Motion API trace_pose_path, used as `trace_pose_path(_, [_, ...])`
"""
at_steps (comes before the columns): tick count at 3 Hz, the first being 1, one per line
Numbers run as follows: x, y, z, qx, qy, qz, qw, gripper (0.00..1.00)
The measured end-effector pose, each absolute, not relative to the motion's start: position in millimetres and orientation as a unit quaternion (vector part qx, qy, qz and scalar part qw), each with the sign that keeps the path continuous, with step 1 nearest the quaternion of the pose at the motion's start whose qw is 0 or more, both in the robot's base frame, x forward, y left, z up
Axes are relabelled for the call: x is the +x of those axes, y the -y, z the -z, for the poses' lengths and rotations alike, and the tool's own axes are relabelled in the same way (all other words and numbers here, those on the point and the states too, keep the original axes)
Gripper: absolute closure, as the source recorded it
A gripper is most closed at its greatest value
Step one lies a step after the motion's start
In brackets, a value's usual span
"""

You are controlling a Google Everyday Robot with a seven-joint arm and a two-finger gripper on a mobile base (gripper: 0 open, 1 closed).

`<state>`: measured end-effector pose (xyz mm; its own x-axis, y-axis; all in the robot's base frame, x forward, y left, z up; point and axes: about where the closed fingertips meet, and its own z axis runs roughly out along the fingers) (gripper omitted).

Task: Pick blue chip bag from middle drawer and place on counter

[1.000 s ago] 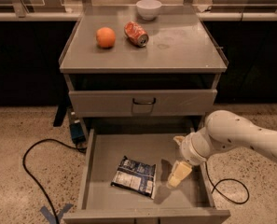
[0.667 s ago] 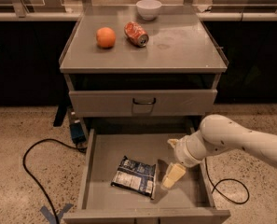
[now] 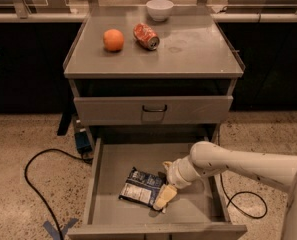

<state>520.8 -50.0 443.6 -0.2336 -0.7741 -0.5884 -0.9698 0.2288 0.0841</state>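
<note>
- My gripper (image 3: 162, 185) has slid left across the open middle drawer (image 3: 108, 174) since a second ago. It was off to the right of the blue chip bag (image 3: 140, 186) and is now at the bag's right edge.
- Its fingers are spread. The lower finger (image 3: 164, 196) lies over the bag's right front corner and the other sits just behind the bag; nothing is pinched.
- The bag has not moved. It lies flat on the drawer floor, about mid-width and a little toward the front, label side up.
- My arm (image 3: 238, 164) comes in from the right, crossing above the drawer's right wall.
- Bare floor shows left of the bag up to the low left wall, and behind it toward the cabinet.
- The closed drawer front (image 3: 153, 110) with its dark handle overhangs the back of the open drawer.
- On the tabletop (image 3: 198, 49), an orange (image 3: 113, 40) and a crushed can (image 3: 146, 36) sit left of centre, as before, with a white bowl (image 3: 159, 9) at the back edge. Bare surface runs along the right side and the front, bounded by raised side rims.
</note>
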Motion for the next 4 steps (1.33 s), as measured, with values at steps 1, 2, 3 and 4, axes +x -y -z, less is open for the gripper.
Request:
trace_pose_path(1, [520, 44, -436, -0.580, -0.750, -0.232, 0.217, 0.00])
trace_pose_path(2, [524, 20, -413, -0.588, -0.739, -0.252, 0.214, 0.00])
trace_pose_path(3, [522, 0, -380, -0.588, -0.737, -0.270, 0.195, 0.18])
trace_pose_path(4, [520, -2, -377, -0.588, -0.737, -0.272, 0.193, 0.41])
